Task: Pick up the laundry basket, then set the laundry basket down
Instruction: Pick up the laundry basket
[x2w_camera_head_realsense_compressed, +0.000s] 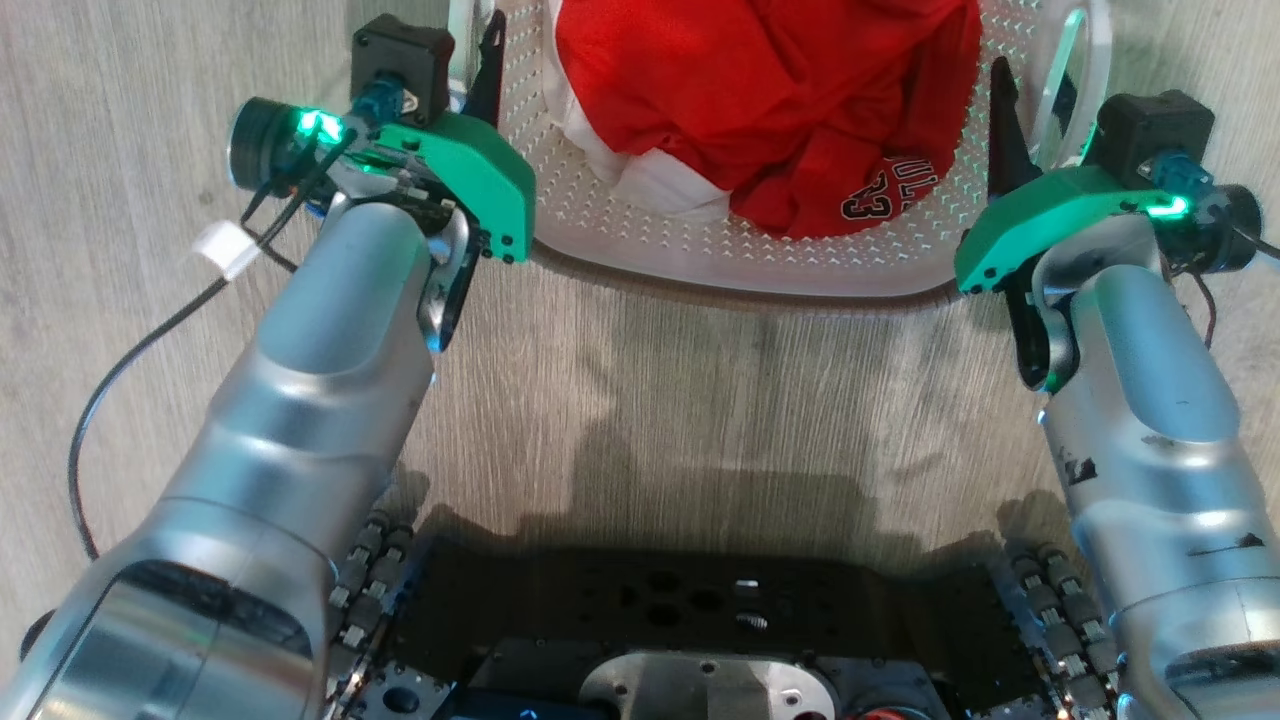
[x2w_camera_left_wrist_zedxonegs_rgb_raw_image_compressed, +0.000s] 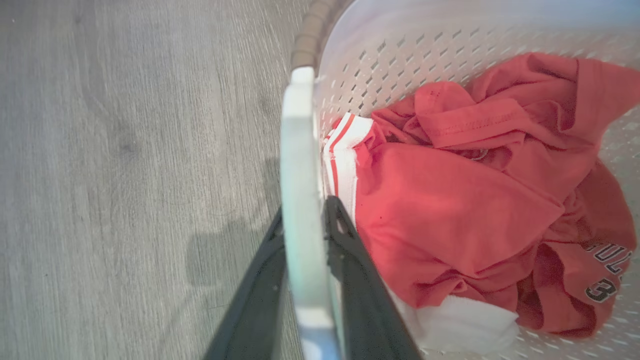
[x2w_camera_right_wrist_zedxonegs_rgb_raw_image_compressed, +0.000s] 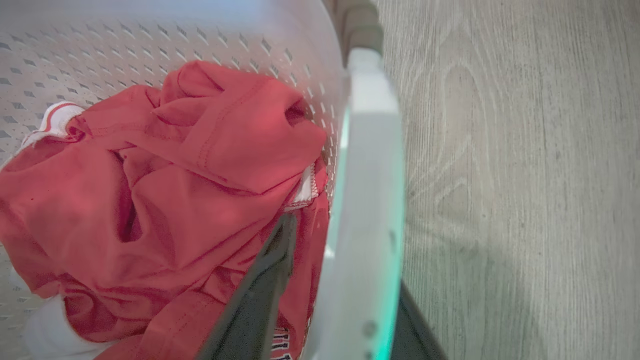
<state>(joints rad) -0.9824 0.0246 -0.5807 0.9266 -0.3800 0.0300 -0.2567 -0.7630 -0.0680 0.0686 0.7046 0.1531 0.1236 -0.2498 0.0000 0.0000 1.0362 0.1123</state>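
Note:
The laundry basket (x2w_camera_head_realsense_compressed: 700, 255) stands on the floor ahead of me, white and perforated, with a brown rim (x2w_camera_left_wrist_zedxonegs_rgb_raw_image_compressed: 307, 35) and a red garment (x2w_camera_head_realsense_compressed: 780, 100) inside. In the left wrist view my left gripper (x2w_camera_left_wrist_zedxonegs_rgb_raw_image_compressed: 302, 220) is shut on the basket's white side handle (x2w_camera_left_wrist_zedxonegs_rgb_raw_image_compressed: 297, 150), one dark finger pressed against each face. In the right wrist view my right gripper (x2w_camera_right_wrist_zedxonegs_rgb_raw_image_compressed: 345, 250) straddles the other handle (x2w_camera_right_wrist_zedxonegs_rgb_raw_image_compressed: 370, 165). Its inner finger (x2w_camera_right_wrist_zedxonegs_rgb_raw_image_compressed: 260, 295) stands apart from the handle over the red cloth, and the outer finger is mostly hidden behind the handle. I cannot tell whether the basket is off the floor.
Grey wood-look floor (x2w_camera_head_realsense_compressed: 700, 400) lies all around the basket. My dark base (x2w_camera_head_realsense_compressed: 690, 620) sits at the bottom of the head view. A black cable with a white tag (x2w_camera_head_realsense_compressed: 225, 250) hangs by the left forearm. White cloth (x2w_camera_left_wrist_zedxonegs_rgb_raw_image_compressed: 465, 320) lies under the red garment.

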